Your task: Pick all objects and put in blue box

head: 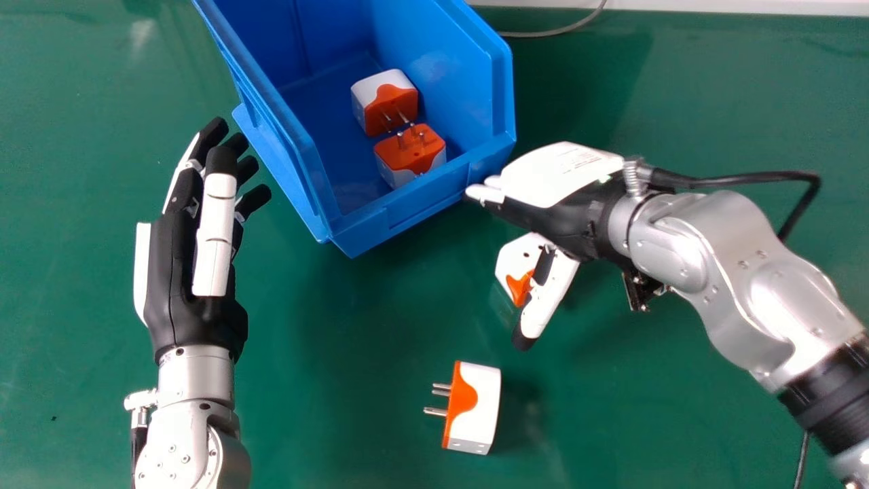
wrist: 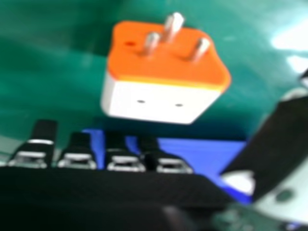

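Item: right hand [head: 567, 180], fingers extended and thumb spread wide; nothing gripped.

Item: blue box [head: 414, 217], just ahead of that hand's fingertips; contact cannot be told.

Stowed, two: white-and-orange adapters, one farther [head: 390, 109] and one nearer [head: 411, 155], both inside the box, beyond the same fingertips.

Outstanding, two: third adapter [head: 512, 261], on the green worktop [head: 326, 380], partly covered by the thumb; fourth adapter [head: 475, 404], also on the worktop, past the thumb tip on the robot's side, prongs turned toward the left hand.

Item: left hand [head: 193, 319], open, beside the box, well apart from both loose pieces.

Status: about half done, by the visible count; the third adapter seems next.
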Controlling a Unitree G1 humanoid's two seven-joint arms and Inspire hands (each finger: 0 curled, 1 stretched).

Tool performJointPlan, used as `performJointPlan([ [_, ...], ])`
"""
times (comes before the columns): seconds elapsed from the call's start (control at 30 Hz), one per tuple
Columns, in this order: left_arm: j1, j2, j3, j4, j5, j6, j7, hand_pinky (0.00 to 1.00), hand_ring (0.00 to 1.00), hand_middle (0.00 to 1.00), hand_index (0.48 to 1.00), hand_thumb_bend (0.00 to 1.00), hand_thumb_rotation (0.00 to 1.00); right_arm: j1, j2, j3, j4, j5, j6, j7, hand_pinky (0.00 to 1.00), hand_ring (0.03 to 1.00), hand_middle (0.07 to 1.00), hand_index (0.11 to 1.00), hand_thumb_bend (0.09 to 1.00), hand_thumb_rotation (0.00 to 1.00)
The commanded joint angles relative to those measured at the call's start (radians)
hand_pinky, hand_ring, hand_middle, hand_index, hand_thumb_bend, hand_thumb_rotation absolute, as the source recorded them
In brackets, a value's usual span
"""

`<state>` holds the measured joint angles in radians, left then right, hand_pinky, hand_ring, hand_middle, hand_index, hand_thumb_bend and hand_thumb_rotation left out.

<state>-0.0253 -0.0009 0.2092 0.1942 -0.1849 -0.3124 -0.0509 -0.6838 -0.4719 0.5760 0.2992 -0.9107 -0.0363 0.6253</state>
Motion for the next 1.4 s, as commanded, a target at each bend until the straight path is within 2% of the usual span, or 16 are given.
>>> performJointPlan([
  [0.0,-0.009,0.000,-0.007,-0.011,0.003,-0.009,-0.001,0.81,0.86,0.87,0.867,0.70,0.76,-0.062,0.004,0.013,0.049,-0.017,-0.026,-0.026,0.92,0.988,0.989,0.958,0.986,0.43],
  [0.1,-0.011,-0.002,-0.009,-0.011,0.008,-0.010,0.004,0.81,0.86,0.87,0.867,0.70,0.76,-0.085,0.008,0.026,0.112,-0.017,-0.051,-0.041,0.92,0.988,0.989,0.958,0.986,0.43],
  [0.2,-0.011,-0.003,-0.009,-0.013,0.001,-0.004,0.003,0.81,0.86,0.87,0.867,0.71,0.76,-0.096,0.004,0.037,0.142,-0.021,-0.077,-0.047,0.92,0.990,0.992,0.958,0.986,0.43],
  [0.37,-0.014,0.000,-0.011,0.002,0.012,-0.019,0.005,0.81,0.86,0.87,0.868,0.71,0.75,-0.087,-0.027,0.037,0.163,-0.021,-0.123,-0.083,0.92,0.991,0.992,0.952,0.984,0.42],
  [0.5,-0.018,-0.003,-0.011,0.003,0.010,-0.016,0.007,0.81,0.86,0.87,0.868,0.71,0.75,-0.071,-0.053,0.025,0.161,-0.009,-0.144,-0.097,0.92,0.991,0.992,0.952,0.984,0.42],
  [0.73,-0.020,0.000,-0.013,0.004,0.011,-0.011,0.006,0.81,0.86,0.87,0.868,0.71,0.75,-0.057,-0.074,0.026,0.157,-0.013,-0.182,-0.167,0.90,0.985,0.987,0.943,0.978,0.39],
  [0.77,-0.021,0.001,-0.012,0.004,0.011,-0.010,0.006,0.81,0.86,0.87,0.866,0.71,0.75,-0.054,-0.078,0.026,0.153,-0.019,-0.186,-0.184,0.87,0.967,0.974,0.932,0.965,0.35],
  [0.83,-0.022,0.001,-0.011,0.007,0.008,-0.013,0.003,0.81,0.86,0.87,0.866,0.71,0.75,-0.051,-0.084,0.026,0.154,-0.026,-0.195,-0.219,0.87,0.967,0.974,0.932,0.965,0.35],
  [0.93,-0.022,0.003,-0.012,0.007,0.016,-0.017,0.005,0.81,0.86,0.87,0.866,0.71,0.75,-0.044,-0.090,0.026,0.157,-0.036,-0.208,-0.265,0.87,0.967,0.974,0.932,0.965,0.35],
  [0.97,-0.022,0.004,-0.013,0.007,0.017,-0.019,0.006,0.81,0.86,0.87,0.867,0.71,0.76,-0.042,-0.090,0.027,0.160,-0.039,-0.212,-0.280,0.84,0.938,0.953,0.911,0.939,0.29],
  [1.17,-0.021,0.006,-0.009,0.011,0.012,-0.019,0.001,0.81,0.86,0.87,0.867,0.71,0.76,-0.033,-0.087,0.034,0.192,-0.051,-0.255,-0.403,0.84,0.938,0.953,0.911,0.939,0.29],
  [1.2,-0.021,0.004,-0.008,0.010,0.007,-0.016,-0.001,0.81,0.86,0.87,0.867,0.70,0.76,-0.033,-0.086,0.035,0.199,-0.053,-0.261,-0.418,0.80,0.892,0.924,0.876,0.899,0.24],
  [1.27,-0.021,0.003,-0.007,0.009,0.002,-0.012,0.000,0.81,0.86,0.87,0.867,0.70,0.76,-0.033,-0.084,0.039,0.206,-0.060,-0.265,-0.434,0.80,0.892,0.924,0.876,0.899,0.24],
  [1.3,-0.021,0.004,-0.007,0.010,0.005,-0.013,0.001,0.81,0.86,0.87,0.867,0.70,0.76,-0.034,-0.082,0.040,0.210,-0.060,-0.268,-0.437,0.80,0.892,0.924,0.876,0.899,0.24],
  [1.33,-0.021,0.006,-0.008,0.009,0.007,-0.012,0.001,0.81,0.86,0.87,0.867,0.70,0.76,-0.035,-0.081,0.041,0.213,-0.062,-0.271,-0.441,0.75,0.832,0.877,0.832,0.839,0.19],
  [1.37,-0.020,0.006,-0.009,0.006,0.008,-0.010,0.002,0.81,0.86,0.87,0.867,0.70,0.76,-0.035,-0.079,0.043,0.218,-0.064,-0.279,-0.451,0.75,0.832,0.877,0.832,0.839,0.19],
])
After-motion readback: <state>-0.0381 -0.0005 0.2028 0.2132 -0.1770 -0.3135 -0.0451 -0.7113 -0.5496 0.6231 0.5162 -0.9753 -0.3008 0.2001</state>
